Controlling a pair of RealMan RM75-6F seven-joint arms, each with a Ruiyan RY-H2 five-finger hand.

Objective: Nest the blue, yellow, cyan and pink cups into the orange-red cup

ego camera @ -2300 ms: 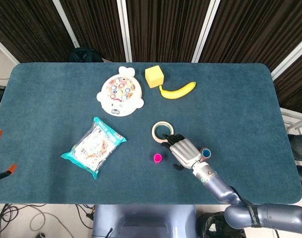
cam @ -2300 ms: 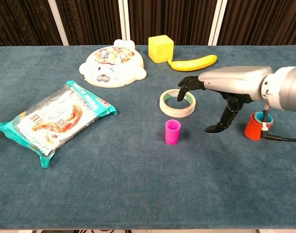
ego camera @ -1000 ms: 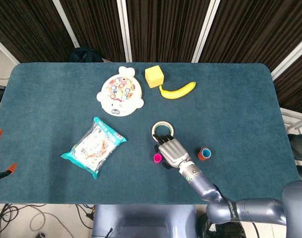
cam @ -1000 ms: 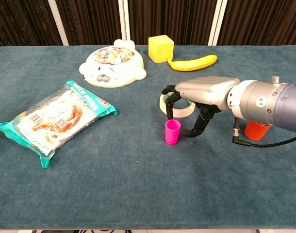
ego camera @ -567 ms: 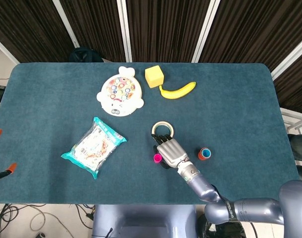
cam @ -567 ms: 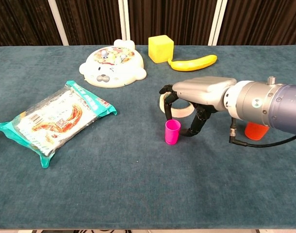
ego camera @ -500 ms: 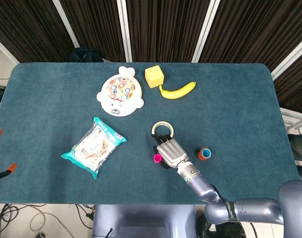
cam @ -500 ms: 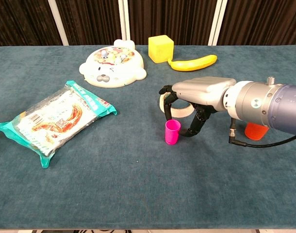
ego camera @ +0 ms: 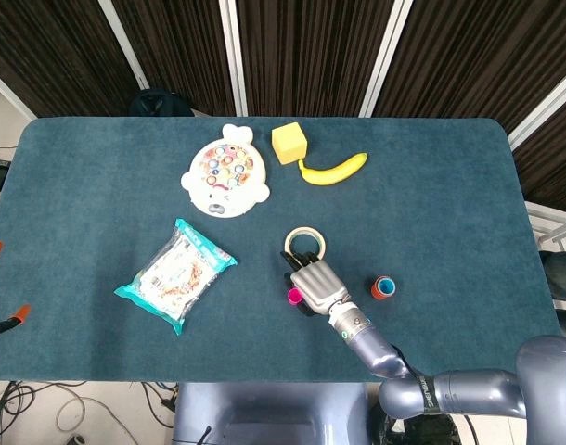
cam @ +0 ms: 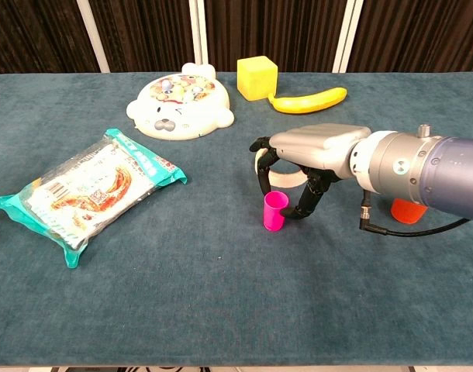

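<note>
The pink cup (ego camera: 294, 297) (cam: 274, 213) stands upright on the blue cloth near the middle of the table. My right hand (ego camera: 318, 286) (cam: 314, 151) hovers over it, fingers spread and curved down on its left and the thumb just to its right; I see no firm contact. The orange-red cup (ego camera: 383, 287) (cam: 408, 210) stands to the right with blue and cyan rims showing inside it. In the chest view my forearm hides most of it. My left hand shows only at the left edge of the head view.
A roll of tape (ego camera: 304, 243) (cam: 287, 178) lies right behind the hand. A snack bag (ego camera: 176, 274) (cam: 85, 194) lies to the left. A white toy board (ego camera: 225, 172), a yellow cube (ego camera: 289, 143) and a banana (ego camera: 334, 170) sit at the back.
My right hand has moved left from beside the orange-red cup to the pink cup and lowered its fingers around it. The cups have not moved.
</note>
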